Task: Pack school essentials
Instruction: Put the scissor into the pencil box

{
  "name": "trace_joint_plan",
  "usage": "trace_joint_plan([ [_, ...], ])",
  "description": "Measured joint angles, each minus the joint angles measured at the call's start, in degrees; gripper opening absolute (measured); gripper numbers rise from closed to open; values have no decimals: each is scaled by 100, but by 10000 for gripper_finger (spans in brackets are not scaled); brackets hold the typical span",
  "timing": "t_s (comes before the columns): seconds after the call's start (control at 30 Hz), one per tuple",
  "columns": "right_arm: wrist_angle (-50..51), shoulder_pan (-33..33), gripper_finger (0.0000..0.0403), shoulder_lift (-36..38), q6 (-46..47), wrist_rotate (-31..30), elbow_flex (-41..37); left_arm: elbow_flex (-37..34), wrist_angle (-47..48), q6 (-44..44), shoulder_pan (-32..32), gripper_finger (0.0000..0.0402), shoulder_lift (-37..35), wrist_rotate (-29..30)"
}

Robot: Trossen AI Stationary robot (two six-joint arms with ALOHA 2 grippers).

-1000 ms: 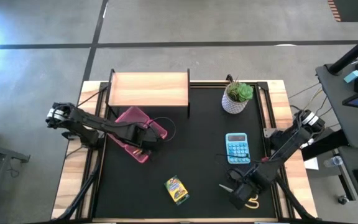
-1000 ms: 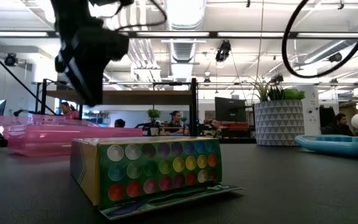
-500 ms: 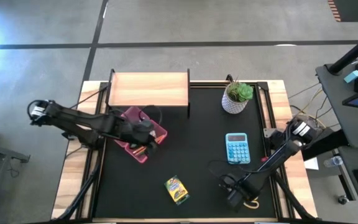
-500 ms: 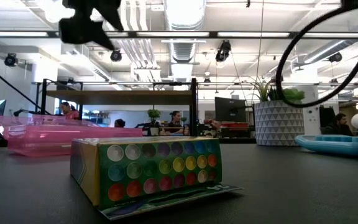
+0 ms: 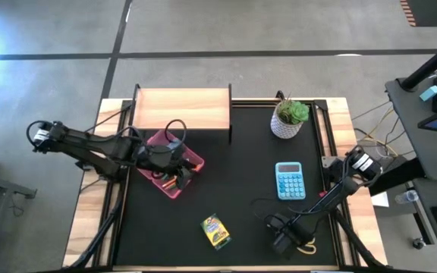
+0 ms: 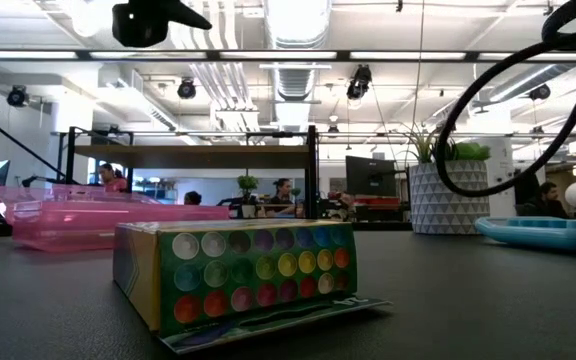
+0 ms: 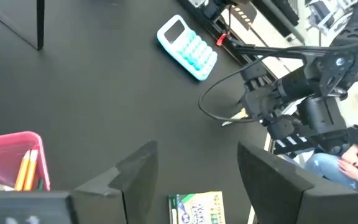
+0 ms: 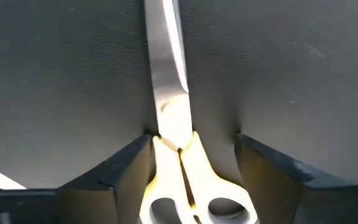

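Right wrist view: the right gripper [image 8: 191, 180] straddles the scissors [image 8: 178, 155] on the black tabletop [image 8: 55, 81], jaws apart, one at each side of the yellow handles, apparently not touching them. Left wrist view: the left gripper [image 7: 194, 171] hangs empty, jaws apart, beside the pink tray [image 7: 17, 158] holding pencils [image 7: 27, 168]; the crayon box [image 7: 196, 207] lies below, its lettering unreadable. The high and low views show the potted plant [image 5: 289, 117].

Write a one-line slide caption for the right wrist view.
Right gripper open, its dark fingers straddling the yellow-handled scissors lying closed on the black mat, blades pointing away.
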State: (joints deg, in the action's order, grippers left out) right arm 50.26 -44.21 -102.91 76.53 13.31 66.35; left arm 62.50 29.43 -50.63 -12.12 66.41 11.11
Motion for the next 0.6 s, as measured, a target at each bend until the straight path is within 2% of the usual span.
trace_joint_plan([
  [0.37, -38, -2, 76, -22, -322, -14, -2, -7, -227, 44, 0, 201, 2, 0],
  [0.6, 46, -4, 75, 123, -281, -3, 72, -7, -225, 33, 0, 201, 4, -4],
])
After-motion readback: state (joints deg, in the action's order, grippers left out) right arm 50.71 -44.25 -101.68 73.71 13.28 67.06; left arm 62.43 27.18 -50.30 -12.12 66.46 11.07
